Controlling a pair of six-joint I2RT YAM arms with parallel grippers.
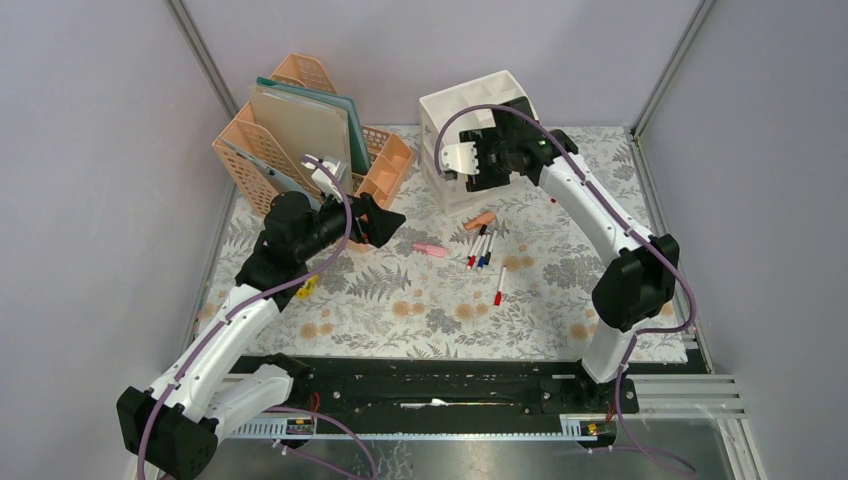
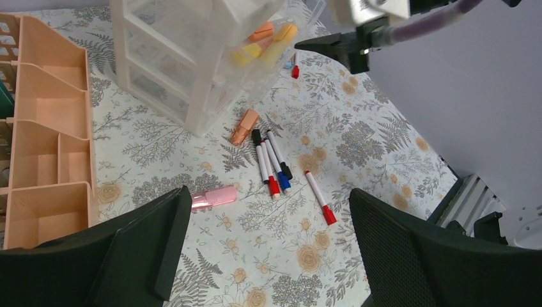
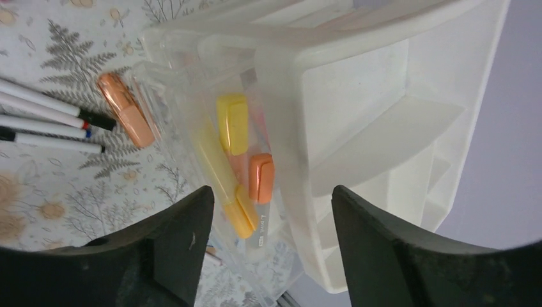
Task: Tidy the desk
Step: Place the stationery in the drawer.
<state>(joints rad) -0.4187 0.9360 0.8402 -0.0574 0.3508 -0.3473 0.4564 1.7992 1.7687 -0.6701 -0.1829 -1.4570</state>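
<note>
Tabletop (image 1: pixel 560 300), under its fern-and-flower cloth, fills the floor of the grey-walled cell ahead of the arm bases, with a black rail (image 1: pixel 430 385) along its near edge. The left arm stretches forward from the near left corner with its forearm low. Its left gripper (image 1: pixel 392 222) hangs above the cloth just in front of the rack (image 1: pixel 250 150), jaws spread wide with nothing between the fingers (image 2: pixel 140 249). The right arm rises from the near right, bends at the elbow and reaches back toward the far middle. There the right gripper (image 1: pixel 468 165) points down at the drawer unit (image 1: pixel 470 105), jaws apart and empty, over a pulled-out clear drawer (image 3: pixel 167 96) that holds yellow and orange highlighters (image 3: pixel 233 125). Just in front of the unit lie a loose orange highlighter (image 1: pixel 483 220), a bundle of pens (image 1: pixel 481 247) and one red-capped pen (image 1: pixel 499 287) a little nearer, with a pink highlighter (image 1: pixel 430 250) to their left. Open cloth runs from the pens to the rail and out to the right edge, while the rack and unit crowd the far left and far middle. A small yellow thing (image 1: pixel 306 287) beside the left forearm is too hidden to name. Whether the right fingers touch the drawer cannot be told.
</note>
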